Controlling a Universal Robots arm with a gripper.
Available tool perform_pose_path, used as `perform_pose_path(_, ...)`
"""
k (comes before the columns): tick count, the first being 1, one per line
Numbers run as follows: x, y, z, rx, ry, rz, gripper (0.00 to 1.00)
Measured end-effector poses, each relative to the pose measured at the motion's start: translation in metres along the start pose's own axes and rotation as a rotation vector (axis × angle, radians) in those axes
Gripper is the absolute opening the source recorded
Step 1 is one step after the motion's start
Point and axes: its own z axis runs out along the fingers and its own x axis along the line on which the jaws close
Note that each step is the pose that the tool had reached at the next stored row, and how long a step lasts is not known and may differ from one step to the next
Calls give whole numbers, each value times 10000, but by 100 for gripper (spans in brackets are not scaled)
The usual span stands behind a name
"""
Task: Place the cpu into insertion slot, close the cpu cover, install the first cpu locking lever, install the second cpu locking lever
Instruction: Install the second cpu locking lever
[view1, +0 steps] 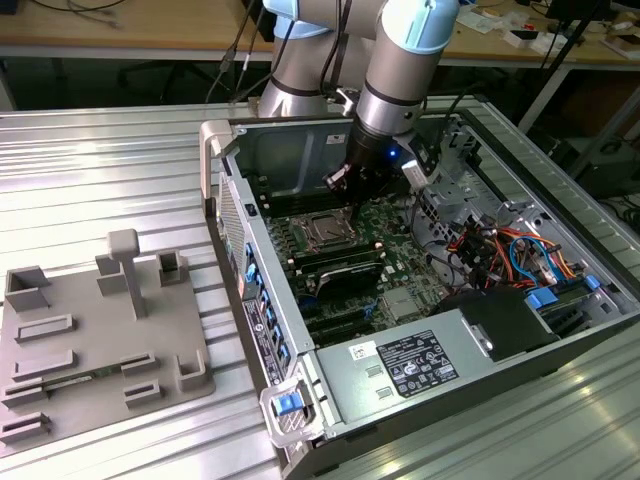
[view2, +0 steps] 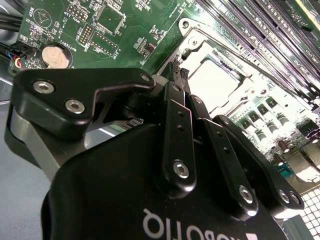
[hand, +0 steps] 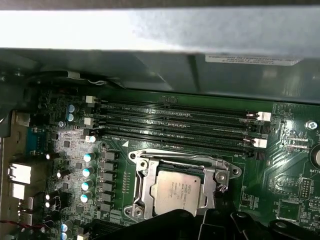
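Gripper (view2: 179, 74): fingers pressed together, nothing seen between them, tips just beside slot (hand: 135, 211) rim. Cpu (hand: 177, 189): seated in slot, near centre of the exterior view, cover (hand: 146, 182) down over it. Step, judged: lever locking, which calls for exact tip placement at the rim.

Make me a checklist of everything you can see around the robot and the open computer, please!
Surface: ribbed metal table, carrying the open computer case.
Job's things: cpu lies in the insertion slot; cpu cover is down around it.
Clutter: grey holder tray on the table, at the exterior view's left.
Grippers: gripper shut, close beside the insertion slot's corner.
Cables: red, orange and blue wires inside the case.
Surroundings: wooden desks behind.
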Motion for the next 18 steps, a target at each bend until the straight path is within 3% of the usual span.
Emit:
perform_pose_path(7,4,-33,-83,37,2,0,11)
perform_pose_path(18,30,-276,-99,93,8,0,11)
